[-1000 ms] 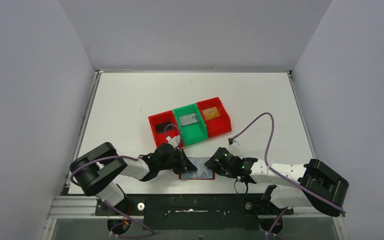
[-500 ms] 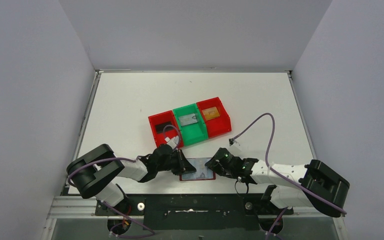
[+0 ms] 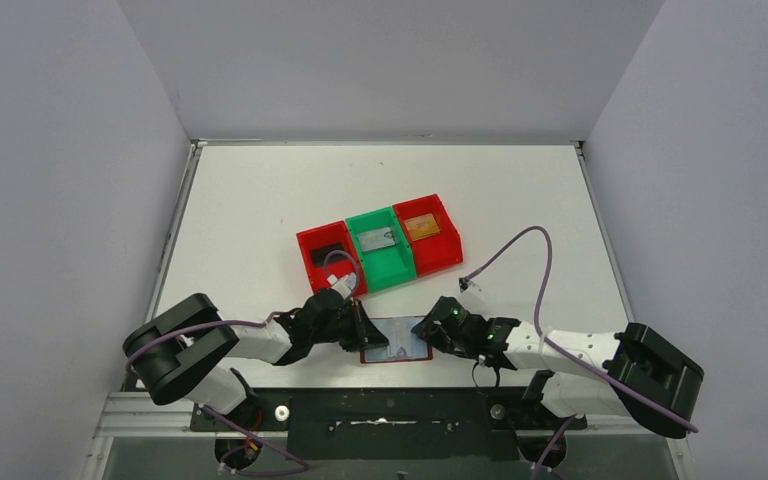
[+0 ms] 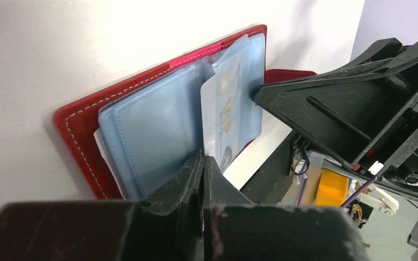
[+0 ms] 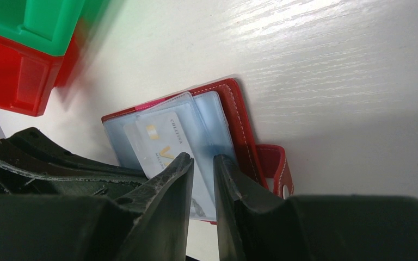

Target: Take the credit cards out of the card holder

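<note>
With 3 credit cards (image 3: 376, 240) in the bins (image 3: 385, 272), a 4th card (image 4: 226, 109) sticks half out of the open card holder (image 4: 81, 122) on the worktop (image 3: 260, 200), apparently pinched by the left gripper (image 4: 203, 166) jaws, while the right gripper (image 5: 203, 161) jaws stand slightly parted over the holder.

A robot lab's test cell: a white table (image 3: 260, 200) boxed in by bare grey walls (image 3: 60, 220). A left arm (image 3: 260, 342) and a right arm (image 3: 570, 350) are bolted to a metal frame (image 3: 380, 415) at its near edge, trailing purple cables (image 3: 525, 240). Red and green bins (image 3: 380, 245) sit mid-table.
</note>
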`<state>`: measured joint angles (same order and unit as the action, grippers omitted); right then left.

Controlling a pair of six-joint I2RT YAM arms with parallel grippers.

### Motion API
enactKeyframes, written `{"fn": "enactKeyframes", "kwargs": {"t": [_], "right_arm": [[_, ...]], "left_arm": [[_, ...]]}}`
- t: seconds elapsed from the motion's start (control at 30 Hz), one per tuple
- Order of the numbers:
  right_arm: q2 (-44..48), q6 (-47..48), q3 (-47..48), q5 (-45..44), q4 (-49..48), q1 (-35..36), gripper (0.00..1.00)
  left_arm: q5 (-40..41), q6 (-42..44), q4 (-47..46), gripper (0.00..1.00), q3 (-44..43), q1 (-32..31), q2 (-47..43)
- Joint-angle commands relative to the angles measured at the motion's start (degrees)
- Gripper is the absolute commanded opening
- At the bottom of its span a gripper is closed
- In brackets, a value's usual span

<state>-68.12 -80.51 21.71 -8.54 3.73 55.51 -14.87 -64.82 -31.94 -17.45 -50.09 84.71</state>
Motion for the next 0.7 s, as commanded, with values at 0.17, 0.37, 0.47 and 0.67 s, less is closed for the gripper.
{"fn": "enactKeyframes", "kwargs": {"t": [0.17, 0.37, 0.47, 0.67], "right_arm": [[3.8, 6.0, 4.3, -3.9, 2.0, 3.4, 0.26], [-1.6, 7.9, 5.3, 0.2, -3.6, 3.5, 0.26], [-5.2, 5.4, 7.2, -0.3, 2.1, 3.0, 0.26], [-9.4, 2.8, 10.5, -3.6, 13.3, 3.5, 0.25]], "left_arm": [[-0.2, 1.6, 0.5, 0.0, -1.8, 0.2, -0.6], [0.0, 2.0, 1.0, 0.0, -2.1, 0.2, -0.5], [0.0, 2.0, 1.0, 0.0, -2.0, 0.2, -0.7], [0.1, 2.0, 0.8, 0.0, -1.7, 0.2, -0.9]]}}
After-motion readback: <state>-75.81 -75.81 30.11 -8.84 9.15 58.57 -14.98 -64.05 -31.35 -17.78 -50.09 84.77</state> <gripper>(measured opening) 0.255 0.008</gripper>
